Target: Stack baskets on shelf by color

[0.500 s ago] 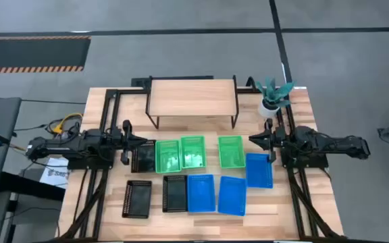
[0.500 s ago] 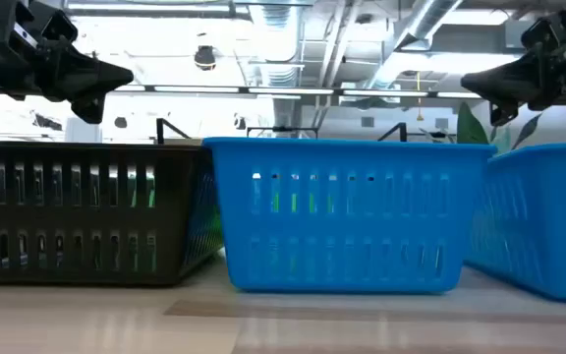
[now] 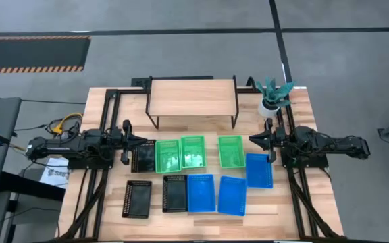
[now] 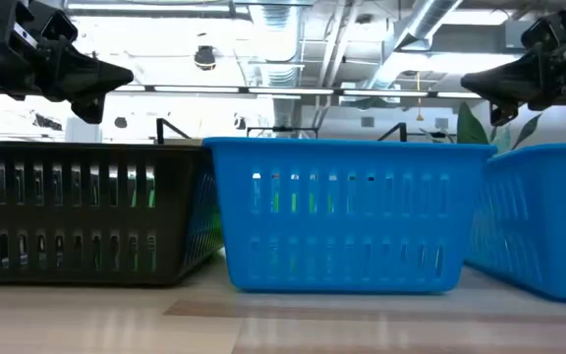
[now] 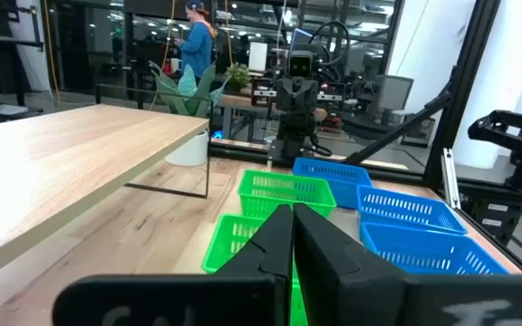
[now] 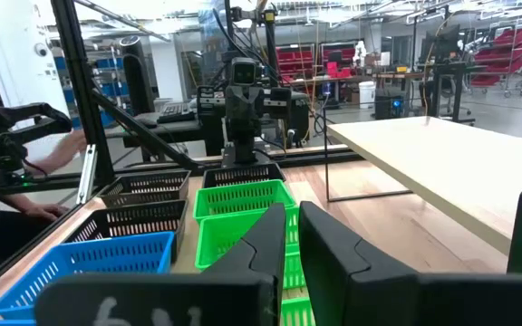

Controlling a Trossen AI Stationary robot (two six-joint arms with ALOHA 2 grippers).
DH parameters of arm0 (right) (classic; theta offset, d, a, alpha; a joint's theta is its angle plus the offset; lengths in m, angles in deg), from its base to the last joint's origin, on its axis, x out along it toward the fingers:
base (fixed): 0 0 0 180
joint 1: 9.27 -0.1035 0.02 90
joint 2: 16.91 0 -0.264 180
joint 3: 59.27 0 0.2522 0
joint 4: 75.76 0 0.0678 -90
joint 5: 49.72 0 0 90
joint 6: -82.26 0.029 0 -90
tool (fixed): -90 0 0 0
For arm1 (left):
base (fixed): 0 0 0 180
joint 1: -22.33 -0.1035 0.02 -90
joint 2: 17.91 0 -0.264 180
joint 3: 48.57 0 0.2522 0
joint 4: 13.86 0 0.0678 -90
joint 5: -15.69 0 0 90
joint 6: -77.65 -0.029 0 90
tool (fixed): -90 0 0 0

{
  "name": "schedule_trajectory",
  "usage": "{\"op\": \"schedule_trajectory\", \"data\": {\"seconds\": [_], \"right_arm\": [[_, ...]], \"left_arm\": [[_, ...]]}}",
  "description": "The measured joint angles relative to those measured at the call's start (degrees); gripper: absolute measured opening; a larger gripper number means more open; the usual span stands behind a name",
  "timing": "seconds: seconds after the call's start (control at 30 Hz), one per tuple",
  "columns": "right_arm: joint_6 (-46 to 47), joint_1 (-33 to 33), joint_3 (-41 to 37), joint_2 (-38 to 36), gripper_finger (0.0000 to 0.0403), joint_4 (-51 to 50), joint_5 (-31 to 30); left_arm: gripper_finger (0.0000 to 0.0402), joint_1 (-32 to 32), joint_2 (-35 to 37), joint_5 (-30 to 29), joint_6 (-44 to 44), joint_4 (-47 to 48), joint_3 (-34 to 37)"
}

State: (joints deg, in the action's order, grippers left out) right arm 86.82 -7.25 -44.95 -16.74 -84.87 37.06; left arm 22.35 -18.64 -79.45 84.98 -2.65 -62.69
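Lighting: bright, even, from ceiling strips above the desk [image 3: 107, 101]. Shadows: soft, faint beneath the shelf [image 3: 191, 96]. Glare: blown-out ceiling behind the blue basket [image 4: 347, 211] in the low view. Focus: both wrist views blur their nearest dark fingers; background stays fairly clear.

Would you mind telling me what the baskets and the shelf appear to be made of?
The baskets, such as the blue one, look like moulded plastic: uniform bright colour, slight sheen, rows of slotted holes in thin walls. The shelf seems to have a pale wood or wood-look top with visible grain, matte, on thin black legs, probably metal.
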Motion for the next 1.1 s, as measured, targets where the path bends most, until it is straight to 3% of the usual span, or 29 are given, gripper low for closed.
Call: {"op": "schedule_trajectory", "data": {"seconds": [0.8, 1.1], "right_arm": [[0.0, 0.0, 0.0, 0.0, 0.0061, 0.0, 0.0], [0.0, 0.0, 0.0, 0.0, 0.0061, 0.0, 0.0]], "left_arm": [[0.0000, 0.0, 0.0, 0.0, 0.0, 0.0, 0.0], [0.0000, 0.0, 0.0, -0.1, -6.6, 0.0, 0.0]]}}
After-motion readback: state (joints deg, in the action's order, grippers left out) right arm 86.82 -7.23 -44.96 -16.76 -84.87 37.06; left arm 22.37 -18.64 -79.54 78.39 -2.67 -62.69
